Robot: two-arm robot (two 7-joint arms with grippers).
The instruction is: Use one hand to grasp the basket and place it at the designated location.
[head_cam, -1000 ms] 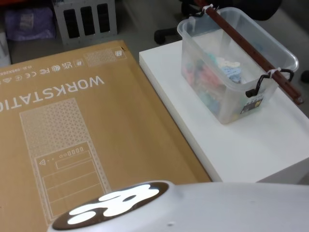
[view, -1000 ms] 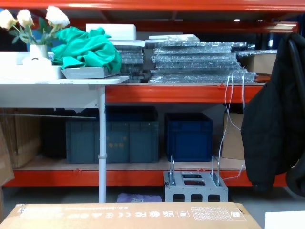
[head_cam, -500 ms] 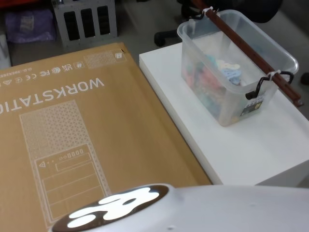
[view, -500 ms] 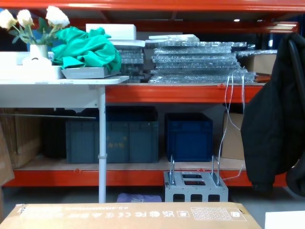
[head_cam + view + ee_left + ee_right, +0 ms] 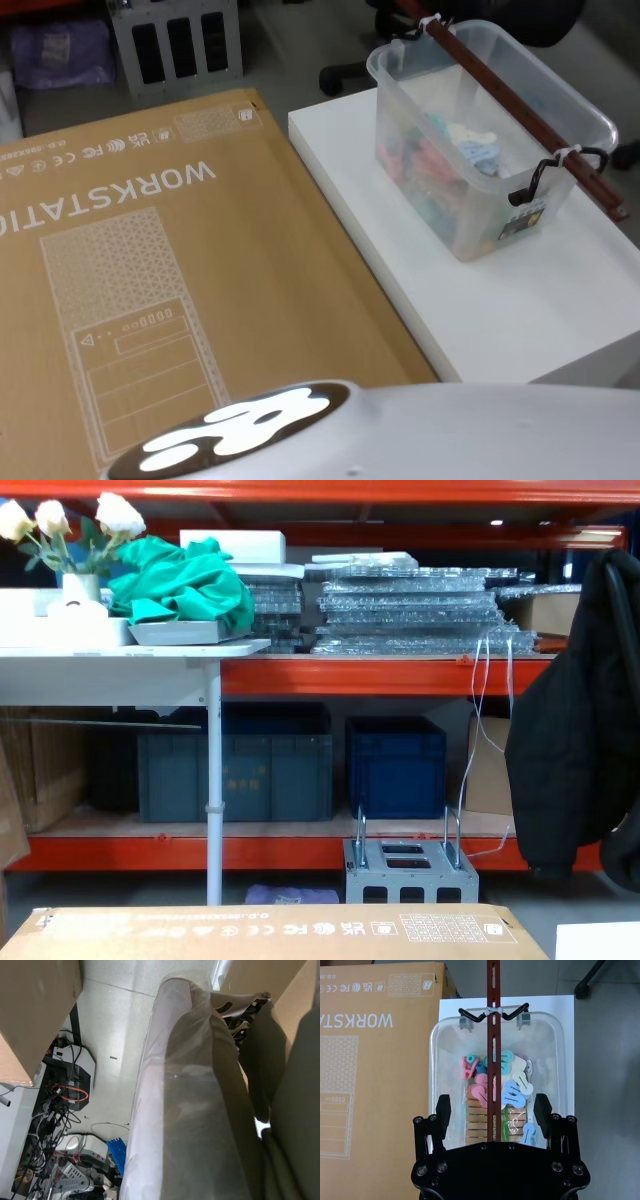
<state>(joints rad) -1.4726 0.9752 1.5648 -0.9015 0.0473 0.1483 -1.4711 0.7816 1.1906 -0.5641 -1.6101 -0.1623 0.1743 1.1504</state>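
Note:
The basket (image 5: 470, 215) is a translucent white tub holding coloured clothes pegs. It stands on a white platform (image 5: 520, 300) at the right. A long red-brown bar handle (image 5: 520, 105) runs across its top, tied to a black hook (image 5: 545, 175) at the near end. In the right wrist view my right gripper (image 5: 492, 1110) hovers above the basket (image 5: 547, 1060), open. Its two black fingers (image 5: 443, 1109) straddle the bar handle (image 5: 493, 1020) without touching it.
A large flat cardboard box (image 5: 150, 270) marked WORKSTATION lies left of the platform, touching its edge. Beyond it stand a small grey metal crate (image 5: 410, 870), dark blue crates (image 5: 395, 765) under orange shelving, and a hanging black jacket (image 5: 580, 730). A chair base (image 5: 345, 72) sits behind the platform.
The head view has shifted very slightly. The basket stays where it was.

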